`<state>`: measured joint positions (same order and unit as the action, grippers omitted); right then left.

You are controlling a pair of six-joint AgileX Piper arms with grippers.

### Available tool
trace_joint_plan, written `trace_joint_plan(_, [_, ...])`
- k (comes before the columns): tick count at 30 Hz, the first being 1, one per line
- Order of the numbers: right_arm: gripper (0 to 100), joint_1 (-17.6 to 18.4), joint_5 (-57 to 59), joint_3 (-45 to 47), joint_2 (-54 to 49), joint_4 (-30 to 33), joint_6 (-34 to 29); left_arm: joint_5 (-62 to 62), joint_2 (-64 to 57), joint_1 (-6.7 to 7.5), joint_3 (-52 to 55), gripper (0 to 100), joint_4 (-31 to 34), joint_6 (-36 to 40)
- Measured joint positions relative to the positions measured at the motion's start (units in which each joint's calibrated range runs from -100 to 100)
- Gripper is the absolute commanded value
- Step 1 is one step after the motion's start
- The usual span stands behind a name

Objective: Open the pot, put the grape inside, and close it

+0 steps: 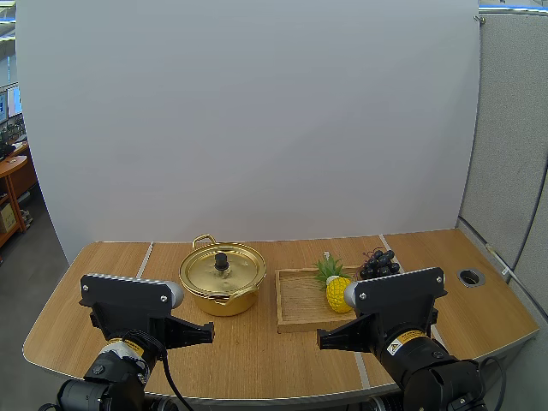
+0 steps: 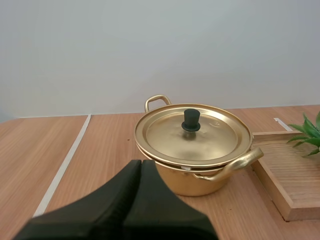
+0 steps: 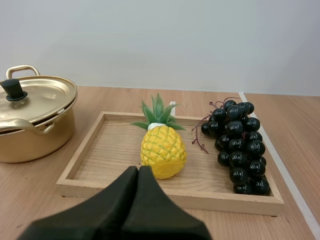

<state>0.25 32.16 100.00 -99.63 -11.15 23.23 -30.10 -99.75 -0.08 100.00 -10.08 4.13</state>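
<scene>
1. Pot (image 1: 224, 304): shiny gold, two loop handles, upright on table (image 1: 257, 355), just left of wooden tray (image 1: 299, 301).
2. Lid (image 1: 238, 274): gold, black knob on top, seated flat on the pot, which is closed.
3. Grape bunch (image 1: 378, 264): near-black, lying in tray at its right side, apart from pot.

Table (image 1: 257, 351): pot (image 1: 224, 301) is set left of centre, lid (image 1: 205, 270) seated on it; wooden tray (image 1: 295, 300) is placed just beside it, to the right; pineapple (image 1: 336, 291) and bunch of grapes (image 1: 378, 263) are laid in the tray, grapes rightmost
</scene>
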Motion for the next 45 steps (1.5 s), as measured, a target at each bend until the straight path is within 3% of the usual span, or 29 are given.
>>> trace_joint_plan(45, [0,0.0,3.5,-1.8,0.0,0.0,0.0,0.0,0.0,0.0,-2.8,0,0.0,-3.4])
